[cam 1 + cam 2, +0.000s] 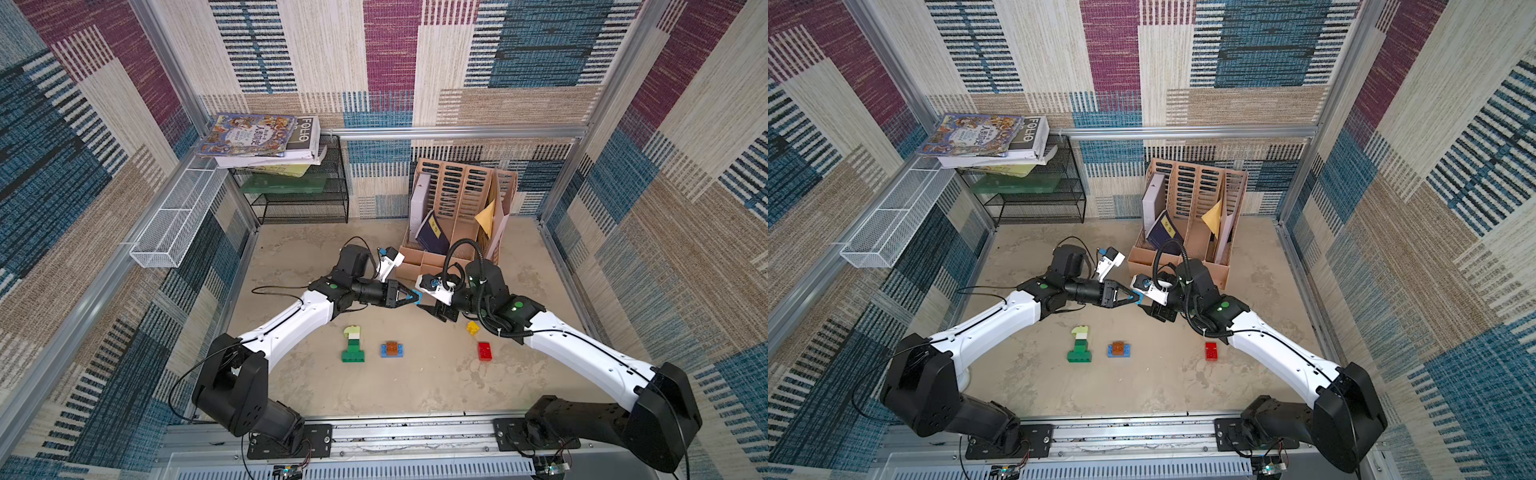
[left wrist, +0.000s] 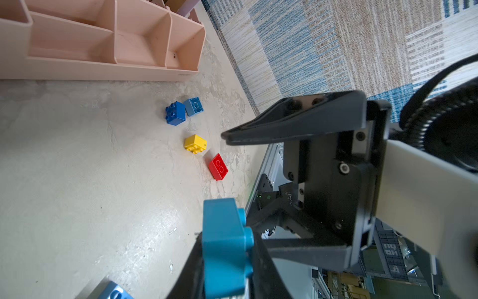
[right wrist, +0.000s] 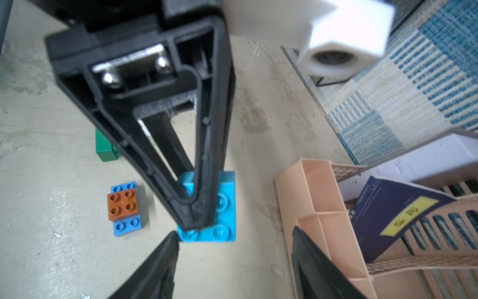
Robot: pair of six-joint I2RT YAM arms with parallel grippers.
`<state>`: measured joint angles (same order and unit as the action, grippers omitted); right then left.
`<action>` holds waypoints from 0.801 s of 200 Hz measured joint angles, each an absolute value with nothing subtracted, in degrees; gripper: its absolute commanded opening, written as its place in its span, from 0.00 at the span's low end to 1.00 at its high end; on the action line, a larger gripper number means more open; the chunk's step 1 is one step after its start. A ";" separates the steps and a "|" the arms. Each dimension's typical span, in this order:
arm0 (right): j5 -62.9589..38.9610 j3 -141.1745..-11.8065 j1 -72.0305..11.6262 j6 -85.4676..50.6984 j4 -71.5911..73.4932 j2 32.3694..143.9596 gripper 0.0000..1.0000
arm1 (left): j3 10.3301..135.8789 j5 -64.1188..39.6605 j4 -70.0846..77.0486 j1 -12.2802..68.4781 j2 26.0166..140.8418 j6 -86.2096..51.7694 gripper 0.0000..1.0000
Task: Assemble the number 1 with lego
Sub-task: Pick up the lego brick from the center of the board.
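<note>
Over the beige table (image 1: 436, 382) we see the green-and-cream 1 (image 1: 353, 344) lying near left, seemingly finished; left gripper (image 1: 415, 301) clamps a blue brick (image 2: 225, 248) aloft, right gripper (image 3: 234, 233) gapes empty just beside it

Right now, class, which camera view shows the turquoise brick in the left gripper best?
The right wrist view: the turquoise brick shows its studded face. The left wrist view gives its side; both top views, a sliver.

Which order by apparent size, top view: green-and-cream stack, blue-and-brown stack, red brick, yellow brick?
Largest to smallest in a top view:
1. green-and-cream stack
2. blue-and-brown stack
3. red brick
4. yellow brick, only slightly smaller than the red one

All sit at similar distance from the camera.
</note>
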<state>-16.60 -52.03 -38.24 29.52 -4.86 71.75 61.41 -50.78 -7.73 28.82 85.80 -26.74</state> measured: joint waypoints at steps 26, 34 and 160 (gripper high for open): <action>-18.11 -53.01 -39.48 30.72 -4.82 73.01 0.57 | 61.01 -51.44 -7.57 28.71 85.45 -26.83 0.00; -18.31 -53.23 -39.79 30.89 -4.80 73.32 0.55 | 60.97 -51.68 -7.53 28.64 85.41 -26.96 0.00; -17.19 -53.67 -41.43 30.57 -4.16 74.11 0.20 | 58.89 -52.05 -5.63 27.83 83.83 -28.71 0.40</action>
<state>-17.19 -53.67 -41.43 30.57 -4.16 74.11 58.89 -52.05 -5.63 27.83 83.83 -28.71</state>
